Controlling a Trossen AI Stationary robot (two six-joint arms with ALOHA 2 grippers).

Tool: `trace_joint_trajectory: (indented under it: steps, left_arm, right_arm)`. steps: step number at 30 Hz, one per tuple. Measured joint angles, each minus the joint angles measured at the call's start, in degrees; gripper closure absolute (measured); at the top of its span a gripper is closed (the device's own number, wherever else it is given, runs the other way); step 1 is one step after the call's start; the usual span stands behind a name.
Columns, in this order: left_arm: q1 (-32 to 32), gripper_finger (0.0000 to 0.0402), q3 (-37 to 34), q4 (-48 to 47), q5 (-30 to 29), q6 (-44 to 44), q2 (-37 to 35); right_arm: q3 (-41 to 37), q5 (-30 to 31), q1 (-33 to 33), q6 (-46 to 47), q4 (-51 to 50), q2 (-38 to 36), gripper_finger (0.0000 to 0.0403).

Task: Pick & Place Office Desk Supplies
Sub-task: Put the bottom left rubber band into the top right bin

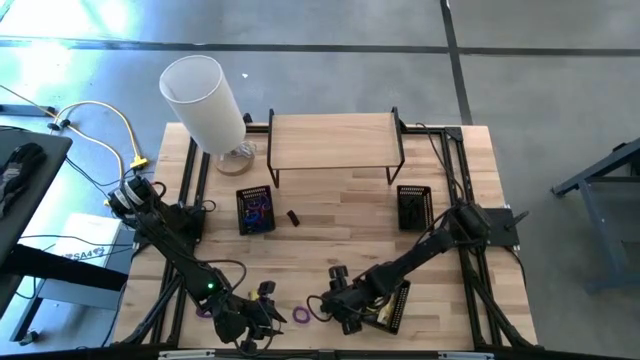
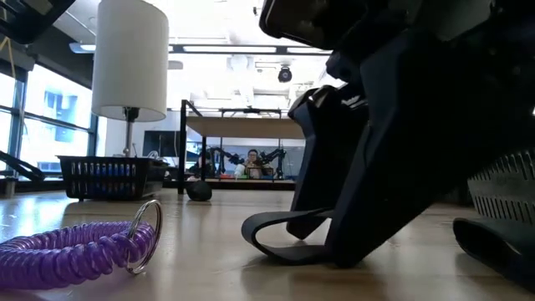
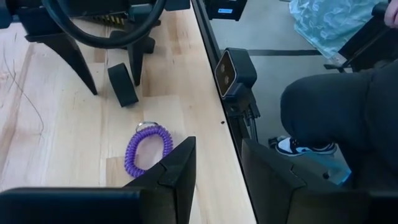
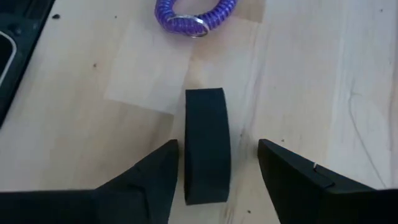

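Purple coiled band loop (image 4: 196, 15) with silver ring; black band (image 4: 206, 144) standing on edge; pale striped wood counter (image 1: 340, 215); black mesh trays (image 1: 415, 206); white lamp shade (image 1: 203, 100); yellow cable (image 1: 118, 132); dark pincer fingers (image 4: 143, 180).

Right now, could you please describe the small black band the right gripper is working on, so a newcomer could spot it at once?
Start at the near edge of the wooden table, where both arms reach in. The right gripper hangs there, its open fingers on either side of the black band. Unlike the purple coiled band with a metal ring just beyond it, this band is matte and looks rectangular from above.
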Motion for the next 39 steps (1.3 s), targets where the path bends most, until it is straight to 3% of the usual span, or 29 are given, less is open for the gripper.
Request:
trace_joint_trajectory:
  steps: [5, 13, 18, 25, 30, 32, 37, 39]
  left_arm:
    - [0.0, 0.0277, 0.0, 0.0, 0.0, -0.7, 0.0]
    - [-0.2, 0.0277, 0.0, 0.0, 0.0, -1.5, 0.0]
    - [-1.9, 0.0277, 0.0, -1.8, 3.1, -5.5, 0.0]
    - [-3.9, 0.0277, 0.1, -4.3, 2.1, -4.9, 0.0]
    - [-4.0, 0.0277, 0.1, -4.5, 2.1, -3.9, 0.0]
    - [-4.0, 0.0277, 0.1, -4.7, 2.1, -4.2, 0.0]
    - [-4.8, 0.0277, 0.1, -5.1, 2.1, -6.5, 0.0]
    - [-4.9, 0.0277, 0.1, -5.1, 2.2, -6.0, 0.0]
  right_arm:
    - [0.0, 0.7, 0.0, -0.1, -0.5, 0.0, 0.0250]
    - [0.0, 3.1, 0.1, -0.7, 1.0, 0.0, 0.0391]
    - [-0.1, 4.3, 0.9, 5.7, -0.6, -2.0, 0.0399]
    - [-0.1, 16.4, 4.1, 14.0, -7.6, -10.7, 0.0399]
    - [0.0, 26.1, 7.2, 26.7, -23.3, -16.1, 0.0399]
    - [0.0, 29.1, 8.5, 34.0, -34.1, -18.0, 0.0399]
    - [-1.3, 32.5, 8.9, 55.5, -61.0, -23.5, 0.0399]
    - [-3.2, 32.7, 8.3, 60.2, -66.0, -26.3, 0.0399]
